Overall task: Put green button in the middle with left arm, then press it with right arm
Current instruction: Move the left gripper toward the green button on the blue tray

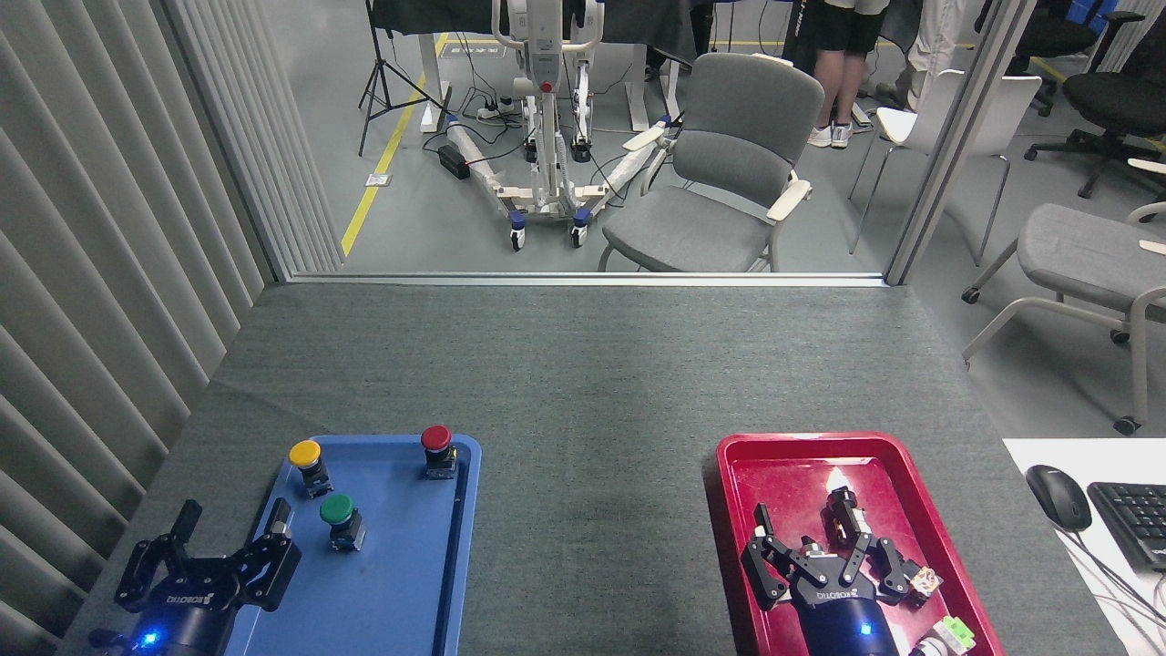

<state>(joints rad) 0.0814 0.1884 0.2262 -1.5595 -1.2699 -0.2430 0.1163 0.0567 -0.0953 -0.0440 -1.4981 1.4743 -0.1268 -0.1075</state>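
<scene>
Head view looks down on a desk [583,364] covered in dark grey felt-like cloth, with a blue tray [410,583] at the near left and a red tray [792,465] at the near right. The green button [341,519] stands upright in the blue tray, toward its left half, with a yellow button [309,466] just behind it near the tray's back left corner and a red button [437,451] by the back right corner. All three are apart from one another. The middle [592,510] of the cloth between the two trays is bare.

The left tool [232,538] hangs over the blue tray's left edge with its fingers spread wide, holding nothing, the green button just to its right and not touched. The right tool [806,533] sits above the red tray, fingers also spread open and empty; a few small parts lie in the tray near it, one green and white, too small to tell what they are.

A computer mouse [1058,497] and keyboard [1134,524] sit on a white surface at far right.
</scene>
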